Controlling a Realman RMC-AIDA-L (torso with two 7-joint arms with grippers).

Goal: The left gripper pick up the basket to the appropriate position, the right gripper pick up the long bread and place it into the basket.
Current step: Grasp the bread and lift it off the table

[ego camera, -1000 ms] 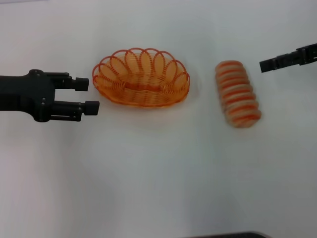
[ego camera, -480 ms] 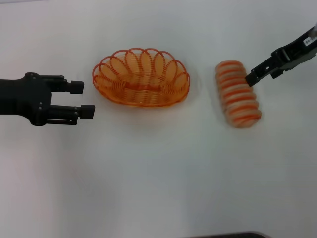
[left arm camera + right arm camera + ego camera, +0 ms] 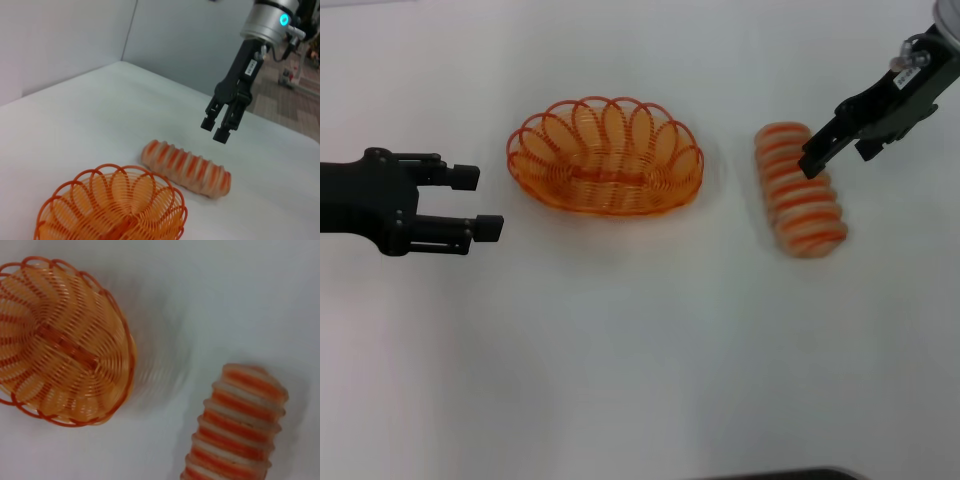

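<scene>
Head view, long bread (image 3: 799,190): tan, orange-striped, right of basket (image 3: 605,156).
Right gripper (image 3: 817,158): above bread, wide open, empty.
Left gripper (image 3: 477,203): left of basket, open, empty.

A plain white matte surface (image 3: 640,350) fills the head view. In the left wrist view, beyond its far edge stand pale grey-blue walls (image 3: 190,40) meeting at a corner, beside a brownish tiled floor (image 3: 295,100).
</scene>
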